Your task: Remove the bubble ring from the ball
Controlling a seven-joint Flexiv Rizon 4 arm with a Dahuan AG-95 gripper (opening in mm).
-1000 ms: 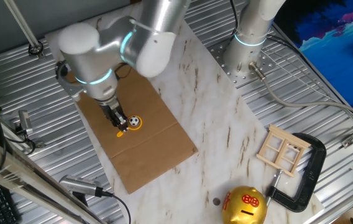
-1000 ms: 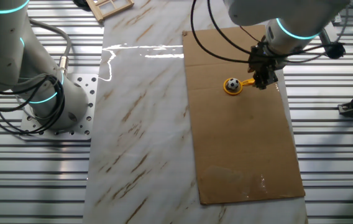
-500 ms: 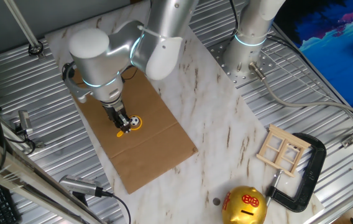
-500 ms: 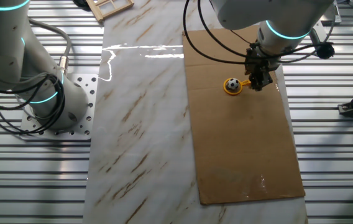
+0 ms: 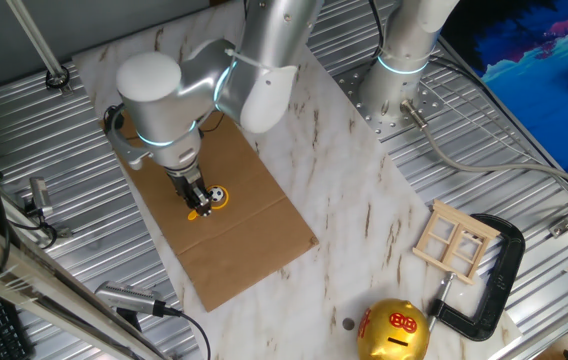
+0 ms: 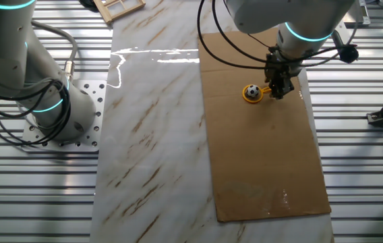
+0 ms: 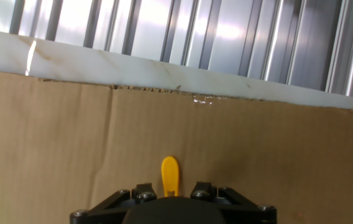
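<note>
The yellow-orange bubble ring [image 5: 213, 203] lies flat on the brown cardboard sheet [image 5: 239, 250], its loop around the small black-and-white ball [image 5: 219, 194]. In the other fixed view the ball [image 6: 252, 90] sits inside the ring [image 6: 251, 99], with the handle pointing right. My gripper [image 5: 199, 206] is down at the handle end, its fingers on either side of it [image 6: 277, 90]. In the hand view only the handle tip [image 7: 169, 174] shows above the black gripper body [image 7: 173, 211]. The loop and the ball are hidden there.
A gold piggy bank [image 5: 396, 332], a small wooden frame [image 5: 456, 240] and a black clamp [image 5: 496, 280] are at the marble top's near right. A second arm's base [image 5: 400, 70] stands at the back. Ribbed metal surrounds the marble slab [image 6: 151, 121].
My gripper has come down a little over the ring's handle. The ring and the ball have not moved.
</note>
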